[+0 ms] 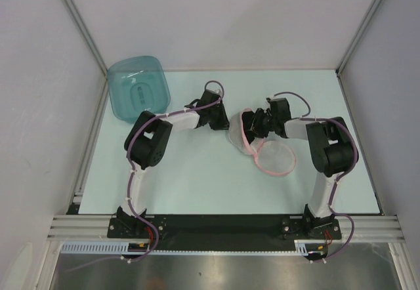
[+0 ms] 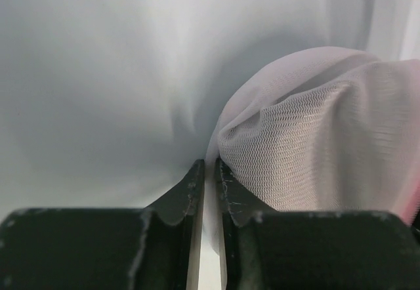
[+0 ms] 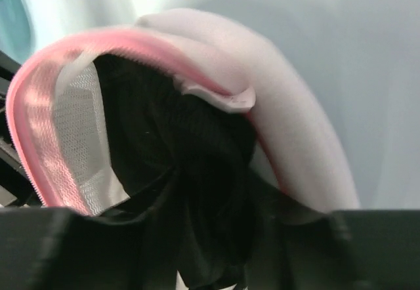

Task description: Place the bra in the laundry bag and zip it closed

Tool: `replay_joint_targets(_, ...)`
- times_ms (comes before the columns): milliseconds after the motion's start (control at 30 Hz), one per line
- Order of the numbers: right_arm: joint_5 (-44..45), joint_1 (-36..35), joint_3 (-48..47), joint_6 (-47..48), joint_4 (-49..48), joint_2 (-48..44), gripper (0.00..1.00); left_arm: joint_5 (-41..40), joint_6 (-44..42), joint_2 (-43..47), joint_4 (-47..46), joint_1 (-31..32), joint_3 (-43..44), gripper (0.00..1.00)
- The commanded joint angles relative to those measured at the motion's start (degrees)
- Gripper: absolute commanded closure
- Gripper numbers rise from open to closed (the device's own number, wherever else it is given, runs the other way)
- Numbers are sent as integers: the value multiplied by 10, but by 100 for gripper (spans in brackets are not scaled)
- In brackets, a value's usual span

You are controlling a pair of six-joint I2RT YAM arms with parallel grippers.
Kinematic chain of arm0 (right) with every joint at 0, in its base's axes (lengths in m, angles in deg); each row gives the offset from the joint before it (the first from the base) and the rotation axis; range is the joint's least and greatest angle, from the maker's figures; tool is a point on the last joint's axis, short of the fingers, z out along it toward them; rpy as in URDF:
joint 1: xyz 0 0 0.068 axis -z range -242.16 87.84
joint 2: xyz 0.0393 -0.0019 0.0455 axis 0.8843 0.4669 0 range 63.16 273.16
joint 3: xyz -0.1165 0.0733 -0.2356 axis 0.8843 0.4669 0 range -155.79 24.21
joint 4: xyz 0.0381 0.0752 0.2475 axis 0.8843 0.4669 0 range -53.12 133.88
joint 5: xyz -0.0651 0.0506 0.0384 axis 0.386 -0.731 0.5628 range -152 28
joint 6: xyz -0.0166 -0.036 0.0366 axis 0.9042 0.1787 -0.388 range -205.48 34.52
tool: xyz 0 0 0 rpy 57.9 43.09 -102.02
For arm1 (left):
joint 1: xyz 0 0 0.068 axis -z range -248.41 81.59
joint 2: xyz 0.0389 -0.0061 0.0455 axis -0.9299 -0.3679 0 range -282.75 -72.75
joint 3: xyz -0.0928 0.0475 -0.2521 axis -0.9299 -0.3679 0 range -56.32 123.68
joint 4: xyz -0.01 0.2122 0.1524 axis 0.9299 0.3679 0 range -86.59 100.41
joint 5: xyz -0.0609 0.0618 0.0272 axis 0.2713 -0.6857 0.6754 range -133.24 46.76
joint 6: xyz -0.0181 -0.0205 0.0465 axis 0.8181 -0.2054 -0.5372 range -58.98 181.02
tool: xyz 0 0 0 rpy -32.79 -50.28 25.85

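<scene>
**A:** Why is one half of the bag (image 2: 315,139) standing up off the counter (image 1: 197,185)?

**B:** The left jaws are pinched shut on its mesh. I'd say that props the mouth open towards the right arm.

**A:** And the bra (image 3: 190,145)?

**B:** It's bunched in the right jaws, which are letting go of it, just inside the pink rim. The bag's other half lies flat, unzipped. The tub (image 1: 138,86) stands well apart.

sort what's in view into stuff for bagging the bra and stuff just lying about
For the job:
- bra, in the bag's open mouth
- laundry bag, unzipped
- left claw, pinching the bag's mesh
- right claw, letting go of the bra

Lying about:
- teal tub, far left corner
</scene>
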Motion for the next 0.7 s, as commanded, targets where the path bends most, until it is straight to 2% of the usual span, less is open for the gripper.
replay_joint_targets(0,74,-11,-26,78,112,-42,55,-9,-23,56,17,9,-12,83)
replay_joint_targets(167,101,-11,-46,113,224,-106,35,-39,-47,108,36,9,-10,81)
replay_joint_targets(200,124,-15,-48,114,241,-118,26,-47,-51,123,39,10,-10,80)
replay_joint_targets(300,159,-14,-55,122,300,-157,15,-53,-58,142,49,11,-9,80)
replay_joint_targets(467,218,-11,-59,131,381,-233,6,-68,-72,174,60,23,-12,80)
replay_joint_targets(500,232,-9,-55,123,390,-244,0,-67,-74,180,61,32,-13,80)
replay_joint_targets(600,262,10,-19,93,411,-296,0,-65,-92,196,54,52,-3,80)
replay_joint_targets(667,287,35,10,38,416,-323,0,-46,-110,190,43,78,9,80)
